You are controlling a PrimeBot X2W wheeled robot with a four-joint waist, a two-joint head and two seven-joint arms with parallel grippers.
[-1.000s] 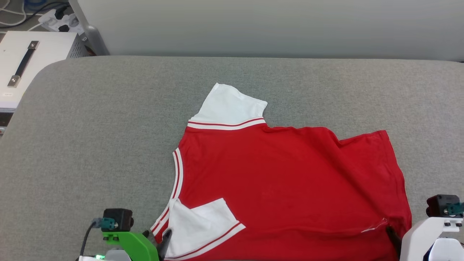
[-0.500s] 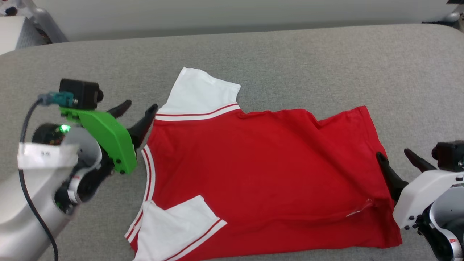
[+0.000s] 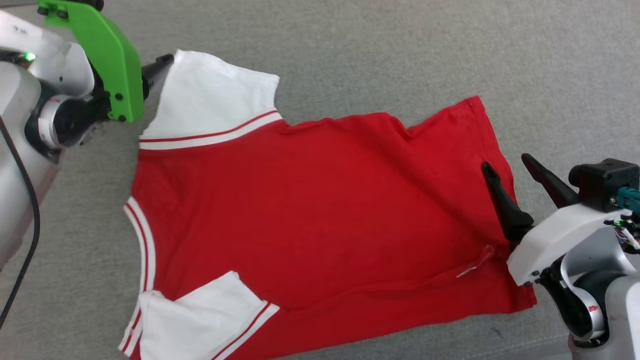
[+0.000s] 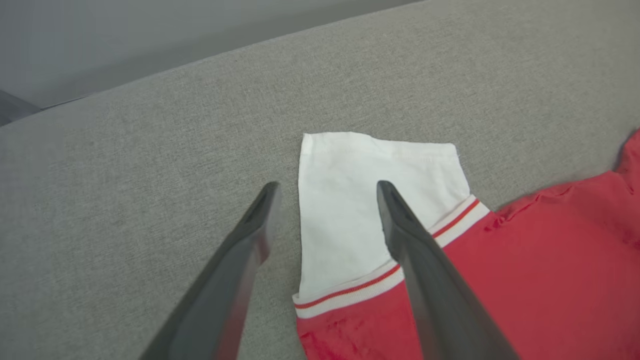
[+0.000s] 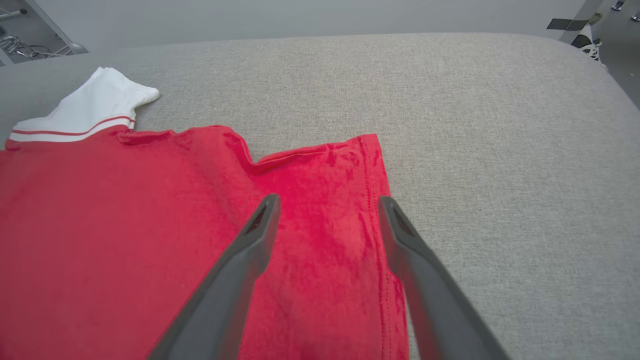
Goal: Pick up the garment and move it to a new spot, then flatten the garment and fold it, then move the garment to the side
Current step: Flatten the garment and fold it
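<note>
Two dark pincers, left gripper [image 4: 326, 184] and right gripper [image 5: 329, 197], hang spread over the red white-sleeved jersey T-shirt [image 3: 320, 210], which a one-layer pinch could wrinkle.

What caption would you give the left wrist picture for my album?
Left gripper, fingers spread, astride the edge of the garment's white sleeve on the grey fabric surface.
</note>
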